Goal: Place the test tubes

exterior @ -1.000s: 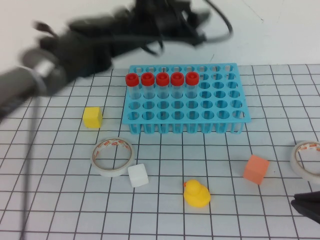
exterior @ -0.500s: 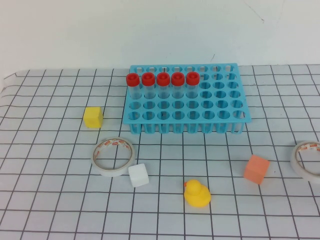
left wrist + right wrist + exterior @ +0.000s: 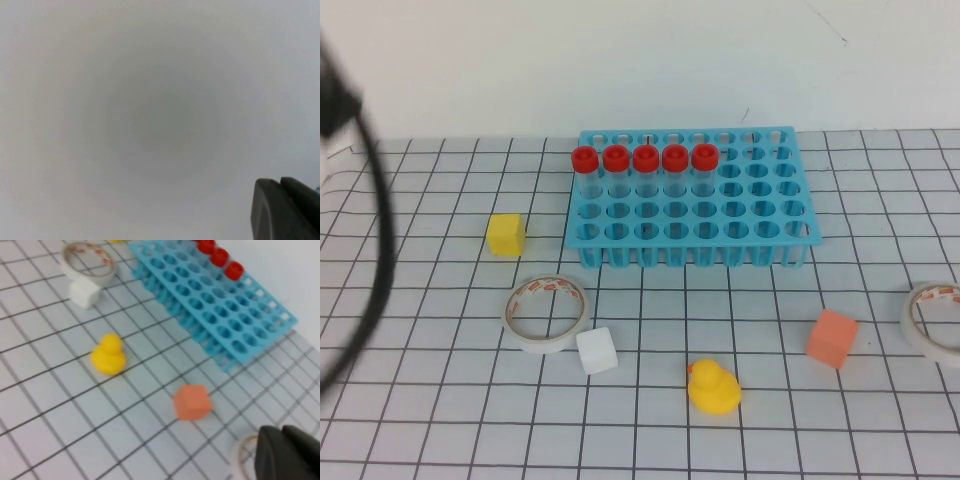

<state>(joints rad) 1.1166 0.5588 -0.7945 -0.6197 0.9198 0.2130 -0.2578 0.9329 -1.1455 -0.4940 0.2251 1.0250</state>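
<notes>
Left pincer [image 3: 279, 186] is clenched and empty, before a blank pale surface. On the white, black-gridded desk [image 3: 420, 420] lie a yellow cube [image 3: 506, 234], a tape roll [image 3: 546, 314] with unreadable red print, and a white cube [image 3: 596, 351]. Five red-capped test tubes [image 3: 645, 170] stand side by side in the blue rack [image 3: 760, 215], in its left half toward the far edge. Then come a yellow duck [image 3: 712, 388], an orange cube [image 3: 832, 338] and a second tape roll [image 3: 932, 318]. Right pincer [image 3: 281, 432], clenched and empty, hangs near that roll.

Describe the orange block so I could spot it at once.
Find the blue rack holding red-capped tubes. Nearer the robot, off its right front corner, the orange block sits between the yellow duck and the right-edge tape roll, near which the shut right gripper hovers; the shut left gripper faces a blank surface. It is the only orange thing there.
</notes>
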